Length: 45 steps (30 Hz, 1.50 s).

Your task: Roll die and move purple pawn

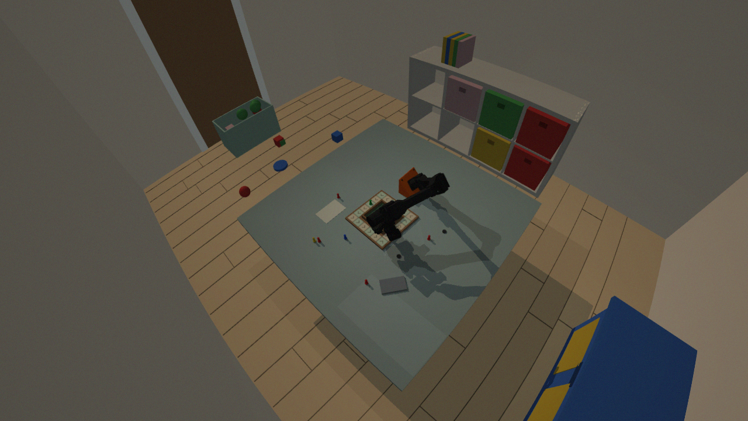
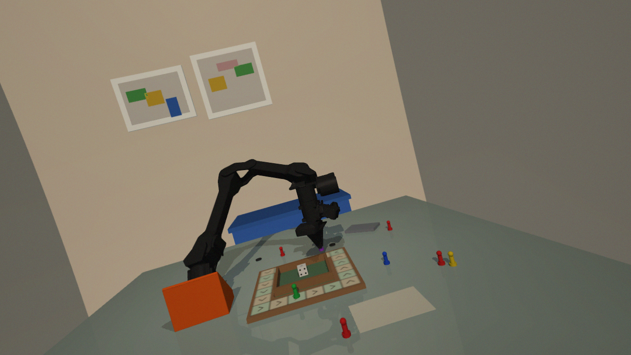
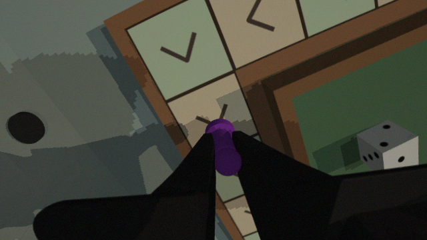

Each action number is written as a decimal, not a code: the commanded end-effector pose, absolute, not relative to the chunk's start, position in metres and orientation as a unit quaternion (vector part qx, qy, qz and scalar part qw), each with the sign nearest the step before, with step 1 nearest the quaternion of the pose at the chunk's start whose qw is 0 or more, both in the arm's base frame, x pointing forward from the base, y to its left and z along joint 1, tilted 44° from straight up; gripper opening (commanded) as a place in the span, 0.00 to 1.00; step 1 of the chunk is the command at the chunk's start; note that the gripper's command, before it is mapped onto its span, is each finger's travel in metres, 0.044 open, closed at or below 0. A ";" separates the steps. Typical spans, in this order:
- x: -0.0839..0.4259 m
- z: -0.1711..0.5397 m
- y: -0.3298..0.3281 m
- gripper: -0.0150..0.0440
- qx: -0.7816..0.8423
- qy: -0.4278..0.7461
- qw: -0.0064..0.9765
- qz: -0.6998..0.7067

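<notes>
The gripper (image 2: 321, 248) (image 3: 223, 137) is shut on the purple pawn (image 2: 322, 250) (image 3: 228, 162). It holds the pawn low at the back edge of the board (image 2: 308, 303) (image 3: 129, 50); in the wrist view the pawn's base overlaps the square beside the corner square. Whether it touches cannot be told. The white die (image 2: 302, 270) (image 3: 387, 137) lies in the green tray (image 2: 316, 268) (image 3: 350, 100). The wrist view shows faces with one, two and three pips; the bright one-pip face appears to be on top. The green pawn (image 1: 370, 202) (image 2: 295, 291) stands on the front row.
Off the board are a blue pawn (image 1: 345, 237) (image 2: 386, 258), a yellow pawn (image 2: 451, 259) and several red pawns, one (image 2: 281, 251) behind the board. A dark disc (image 2: 332, 244) (image 3: 26, 127) lies nearby. A pale sheet (image 2: 390, 308), grey slab (image 1: 393, 285) and orange block (image 2: 198, 302) are around.
</notes>
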State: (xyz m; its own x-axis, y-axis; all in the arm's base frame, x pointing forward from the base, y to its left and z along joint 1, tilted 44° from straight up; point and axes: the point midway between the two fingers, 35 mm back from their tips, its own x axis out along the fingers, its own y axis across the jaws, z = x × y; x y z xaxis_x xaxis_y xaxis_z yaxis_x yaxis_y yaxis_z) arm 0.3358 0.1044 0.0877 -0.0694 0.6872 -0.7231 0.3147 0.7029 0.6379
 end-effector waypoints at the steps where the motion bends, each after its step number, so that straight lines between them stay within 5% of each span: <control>1: 0.335 0.083 0.109 0.25 0.354 0.714 0.583 0.160; 15: 0.333 0.071 0.121 0.25 0.354 0.714 0.583 0.161; 32: 0.339 0.110 0.082 1.00 0.353 0.714 0.583 0.160; 45: 0.232 0.094 -0.047 1.00 0.257 0.692 0.631 0.240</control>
State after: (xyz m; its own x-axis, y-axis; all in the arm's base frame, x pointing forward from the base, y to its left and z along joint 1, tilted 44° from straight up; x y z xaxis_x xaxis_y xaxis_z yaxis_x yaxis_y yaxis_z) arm 0.2818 -0.0138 0.0982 -0.0464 0.6542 -0.7549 0.1526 0.7515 0.6419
